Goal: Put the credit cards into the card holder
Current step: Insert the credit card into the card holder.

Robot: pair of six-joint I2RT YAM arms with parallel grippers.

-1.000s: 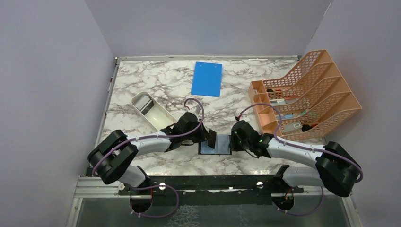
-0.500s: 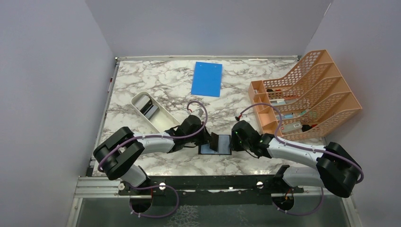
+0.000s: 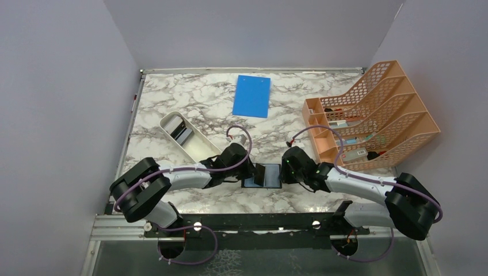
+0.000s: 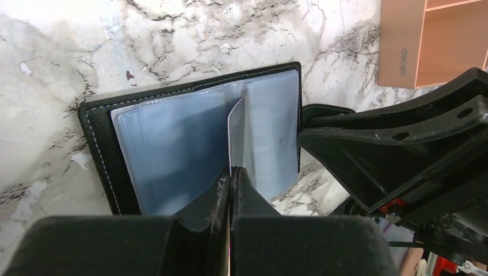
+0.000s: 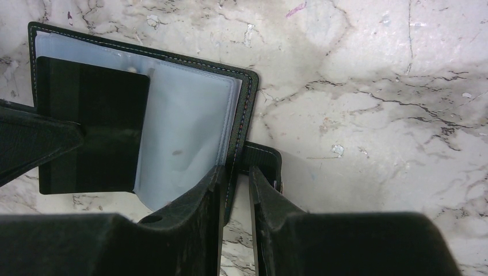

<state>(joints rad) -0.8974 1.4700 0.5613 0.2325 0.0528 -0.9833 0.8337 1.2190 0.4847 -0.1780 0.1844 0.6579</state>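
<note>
From above, the card holder [image 3: 270,178] lies open on the table [image 3: 190,103] between the arms. The left end effector [image 3: 253,173] and right end effector [image 3: 283,172] meet at it, and a dark credit card [image 3: 260,171] stands tilted over it.

The left wrist view shows that card edge-on as a thin sliver. The left fingers are pinched tight on its near end, and its far end is at the grey-blue pockets [image 4: 172,144].

The right wrist view shows the card's dark face and the snap tab [image 5: 262,156]. The right fingers sit narrowly apart, straddling the holder's edge. I cannot tell whether they pinch it.
</note>
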